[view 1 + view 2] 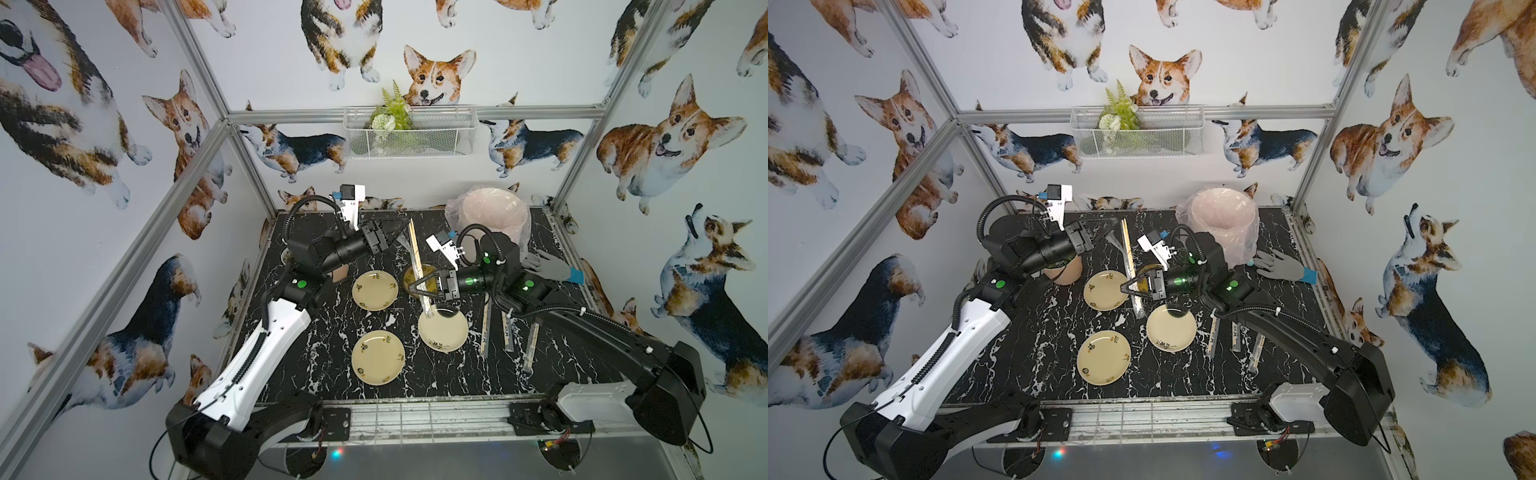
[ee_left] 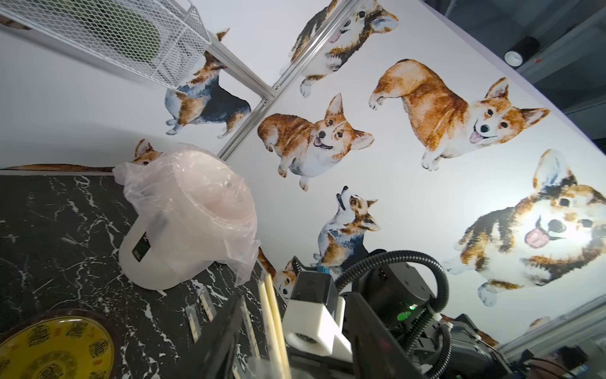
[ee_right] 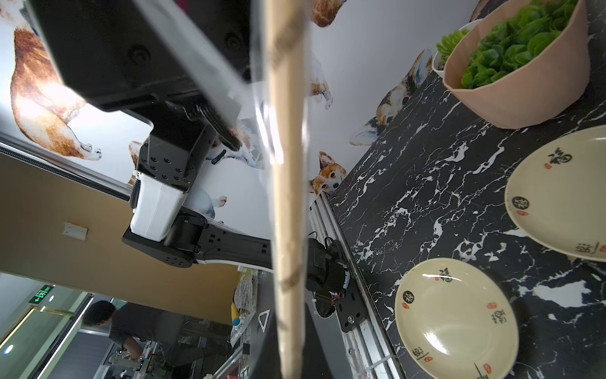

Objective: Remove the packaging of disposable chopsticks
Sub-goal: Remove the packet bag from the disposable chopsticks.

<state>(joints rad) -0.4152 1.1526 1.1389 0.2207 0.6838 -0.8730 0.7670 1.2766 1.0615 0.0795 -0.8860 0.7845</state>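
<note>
A pair of disposable chopsticks [image 1: 413,243] stands tilted above the table, its lower part still in the clear packaging [image 1: 427,305]. My right gripper [image 1: 417,287] is shut on the sleeve partway up; in the right wrist view the sleeved sticks [image 3: 288,197] run up from its jaws [image 3: 288,361]. A loose flap of the packaging [image 1: 403,242] hangs off beside the bare upper ends. My left gripper [image 1: 400,231] is at those upper ends and open. In the left wrist view the sticks [image 2: 272,325] pass between its fingers [image 2: 226,331], touching neither.
Three cream plates [image 1: 374,290] [image 1: 377,357] [image 1: 442,330] and a dark-rimmed yellow dish [image 2: 55,347] lie mid-table. Three more sleeved pairs [image 1: 508,332] lie at the right. A pink bin with a clear liner [image 1: 494,216], a grey glove [image 1: 548,268] and a potted plant [image 1: 1063,270] stand behind.
</note>
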